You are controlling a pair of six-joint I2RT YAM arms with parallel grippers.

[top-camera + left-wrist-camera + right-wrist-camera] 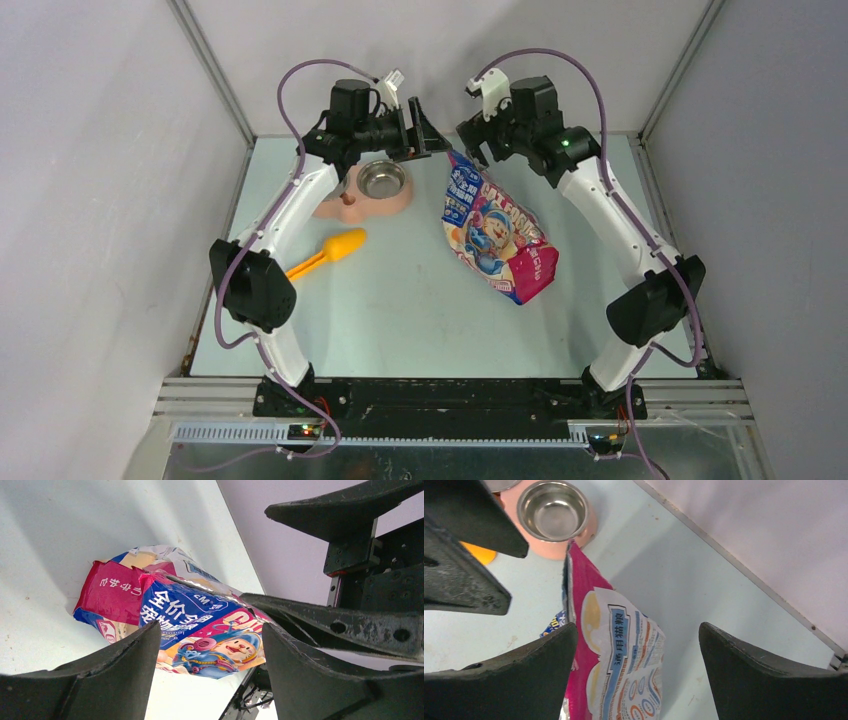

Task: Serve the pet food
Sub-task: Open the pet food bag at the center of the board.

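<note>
Overhead looks down; both wrist cameras closely share the bag (190, 625).

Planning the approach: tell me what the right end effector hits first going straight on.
Most likely the cat food bag, which sits dead ahead of the open right end effector; how far is unclear.

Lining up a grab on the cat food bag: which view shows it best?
Top external: the whole cat food bag lies in view, front print up. Left wrist shows much of it, its lower part cut off by that arm's jaws. Right wrist shows only one end and part of a printed face.
</note>
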